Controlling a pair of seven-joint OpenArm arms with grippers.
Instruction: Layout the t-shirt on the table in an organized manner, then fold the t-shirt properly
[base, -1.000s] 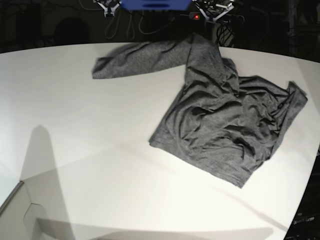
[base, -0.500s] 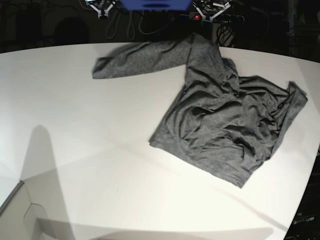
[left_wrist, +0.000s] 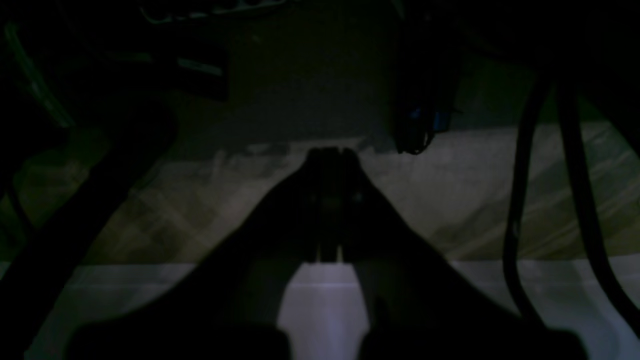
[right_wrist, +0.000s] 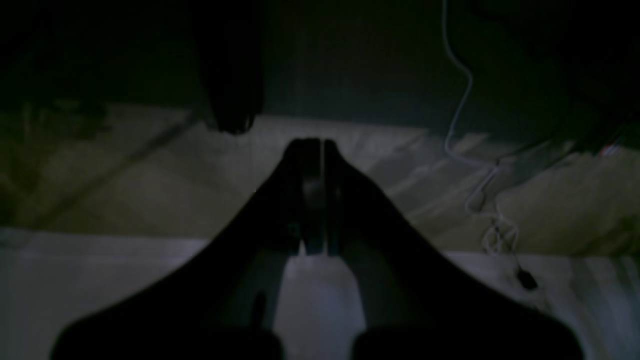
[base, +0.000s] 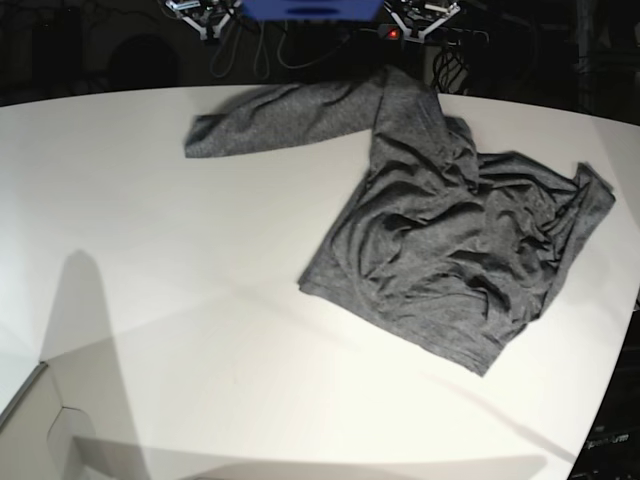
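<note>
Only your arms shifted a touch at the top edge; the heathered dark grey knit t-shirt lies rumpled on the big white table, right of centre. Both the left hand and right hand are clenched on nothing, so layout hasn't started.

heathered dark grey t-shirt, plain, no print; smooth white table

The white bench lies bare across most of its left half and along the near edge, giving open passage there. The crumpled grey t-shirt fills the right side, one sleeve stretching left along the far edge. Cables hang just behind it.
</note>
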